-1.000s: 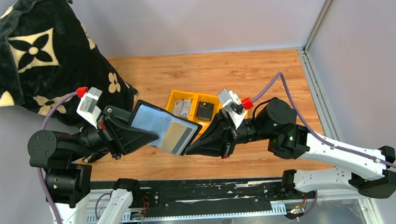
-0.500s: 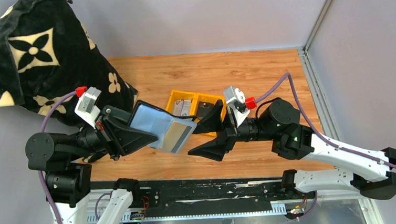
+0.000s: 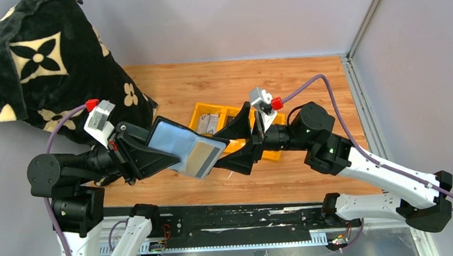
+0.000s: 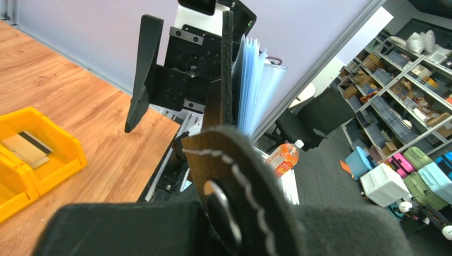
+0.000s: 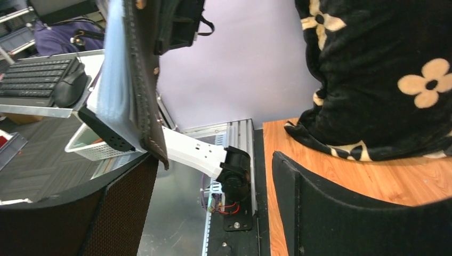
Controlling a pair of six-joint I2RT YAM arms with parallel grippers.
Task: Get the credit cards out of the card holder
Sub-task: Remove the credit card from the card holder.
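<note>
1. Since a second ago, our right hand (image 3: 228, 147) has let go at the holder's (image 3: 186, 146) right edge and its fingers have swung wide apart; it grips nothing now.
2. From above, one right finger lies over the yellow bin (image 3: 202, 111) and the other sits lower, just beside the holder's near corner. We cannot tell whether it touches.
3. Our left hand (image 3: 154, 156) is pressed tight on the holder's left end, as it was before, and carries it clear of the tabletop (image 3: 305, 80), tilted and open.
4. The holder's open face shows pale blue sleeves, and a tan card (image 3: 201, 157) sits in the pocket at its right end, facing the right hand.
5. From the left wrist we see the holder (image 4: 228, 64) edge-on and upright, with the blue sleeves (image 4: 250, 80) fanned beside it and its snap strap (image 4: 224, 213) close to the lens.
6. A striped card (image 4: 26, 149) lies in one compartment of the bin (image 4: 58, 160).
7. A black flowered cushion (image 3: 39, 63) rests at the tabletop's far left.
</note>
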